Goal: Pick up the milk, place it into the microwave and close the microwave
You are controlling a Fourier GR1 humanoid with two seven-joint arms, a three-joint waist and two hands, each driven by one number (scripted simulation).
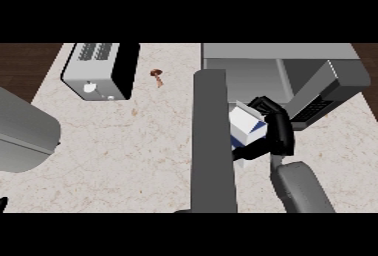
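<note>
One microwave [295, 65] is sitting at upper right, its open door [214, 145] running down the frame's centre and hiding part of the milk carton [246, 127]. The right hand [277, 127] is curling round the one carton, holding it at centre right, just in front of the microwave's opening. The left hand is lying out of sight; a grey forearm [22, 132] is cut off at the left edge. One toaster [100, 70] is sitting upper left on the counter [125, 150].
</note>
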